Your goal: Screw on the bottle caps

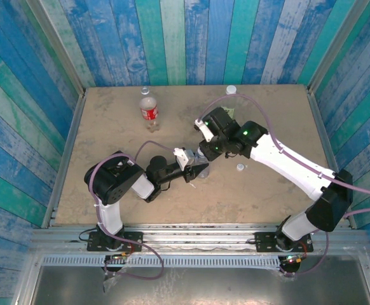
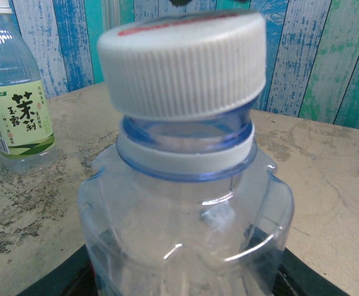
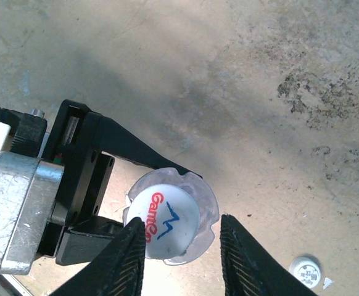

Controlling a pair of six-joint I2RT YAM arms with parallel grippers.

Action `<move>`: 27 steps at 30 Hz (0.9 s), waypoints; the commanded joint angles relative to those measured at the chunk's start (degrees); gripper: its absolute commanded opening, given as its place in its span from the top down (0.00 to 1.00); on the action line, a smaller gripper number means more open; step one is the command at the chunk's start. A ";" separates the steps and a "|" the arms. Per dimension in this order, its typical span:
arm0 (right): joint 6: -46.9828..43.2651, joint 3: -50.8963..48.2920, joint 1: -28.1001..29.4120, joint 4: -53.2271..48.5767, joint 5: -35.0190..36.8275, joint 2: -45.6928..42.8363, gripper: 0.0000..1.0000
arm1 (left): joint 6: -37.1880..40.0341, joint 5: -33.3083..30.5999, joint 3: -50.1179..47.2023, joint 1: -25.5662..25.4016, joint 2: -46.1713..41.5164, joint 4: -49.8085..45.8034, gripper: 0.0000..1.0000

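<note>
A white ribbed cap (image 2: 182, 61) sits slightly tilted atop the upright clear bluish bottle (image 2: 185, 216).

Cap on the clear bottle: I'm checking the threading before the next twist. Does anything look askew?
Yes. In the left wrist view the white cap sits tilted on the neck of the clear bottle, lower on the left, with bare blue neck showing beneath. It looks not fully seated.

Bright, even light; soft shadows on table (image 1: 109, 127). L wrist cam: cap (image 2: 182, 65) blurred, glints on bottle (image 2: 185, 234).
</note>
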 commanded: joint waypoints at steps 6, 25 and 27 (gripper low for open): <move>1.06 -1.98 -0.65 -0.85 1.11 0.07 0.71 | -0.09 0.82 0.42 -0.18 2.35 -2.35 0.50; 2.56 -3.27 -1.81 0.93 -2.43 -0.22 0.67 | 0.14 1.11 0.38 -0.21 2.20 -2.99 0.50; 2.99 -4.04 -2.86 2.70 -5.38 -1.36 0.67 | -0.15 1.28 0.49 -0.22 2.50 -2.44 0.50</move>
